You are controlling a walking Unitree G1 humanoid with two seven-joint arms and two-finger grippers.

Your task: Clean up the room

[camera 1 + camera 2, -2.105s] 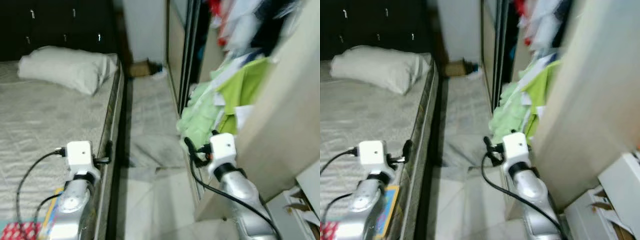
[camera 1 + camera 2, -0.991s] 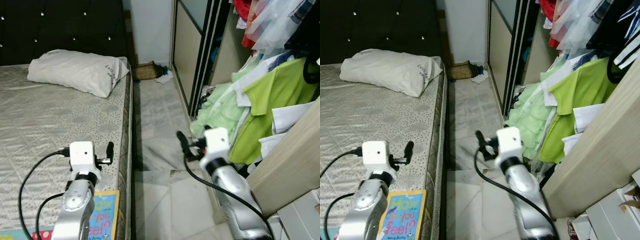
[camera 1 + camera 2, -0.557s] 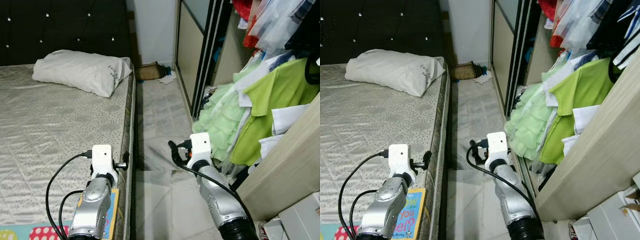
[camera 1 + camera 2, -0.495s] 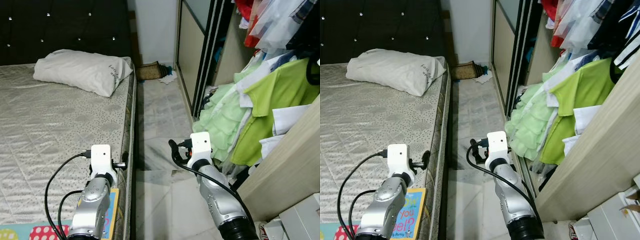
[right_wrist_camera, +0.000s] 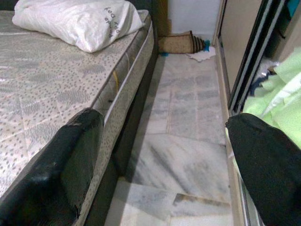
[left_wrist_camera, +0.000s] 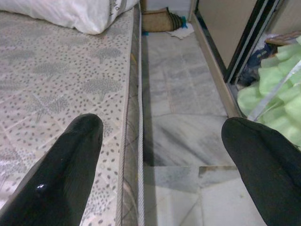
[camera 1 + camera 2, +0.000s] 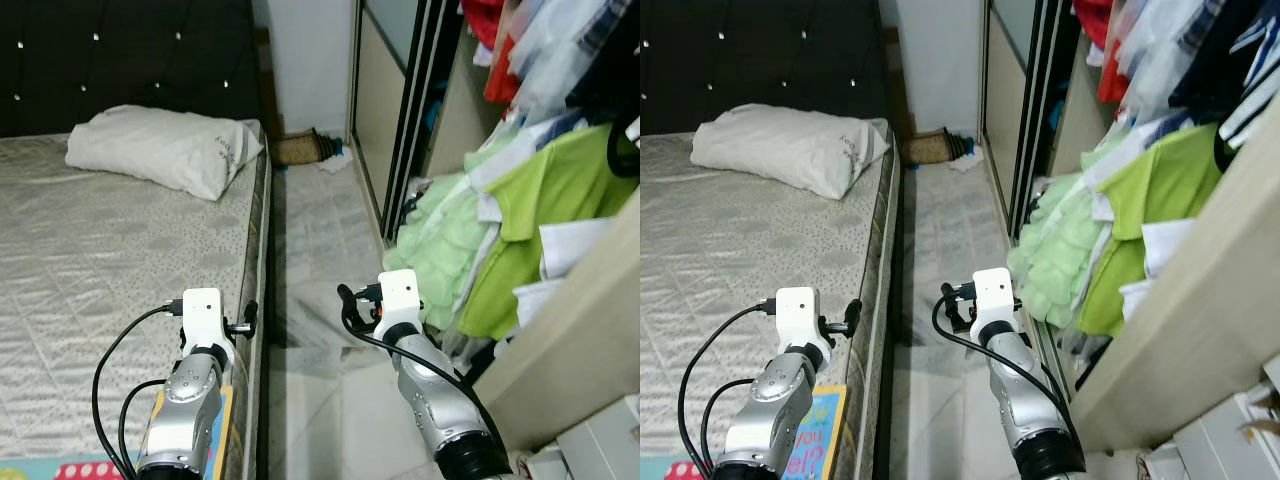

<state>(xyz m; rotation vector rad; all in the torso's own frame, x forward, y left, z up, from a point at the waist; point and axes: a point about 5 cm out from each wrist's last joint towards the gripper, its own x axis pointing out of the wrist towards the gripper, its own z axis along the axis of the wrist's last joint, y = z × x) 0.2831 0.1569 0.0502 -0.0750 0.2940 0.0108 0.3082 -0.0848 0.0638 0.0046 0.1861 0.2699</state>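
Both grippers, left gripper [image 6: 160,155] and right gripper [image 5: 164,155], empty, jaws spread wide, poised beside grey quilted bed [image 7: 90,260], likely scouting clutter.

head stereo downward, wrist views share floor [image 6: 188,136]

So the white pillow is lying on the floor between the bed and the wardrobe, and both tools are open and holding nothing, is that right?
Not quite. The pillow lies on the bed, up by the dark headboard, not on the floor; the left eye view shows it. The rest holds: the left tool and the right tool are both open and holding nothing.
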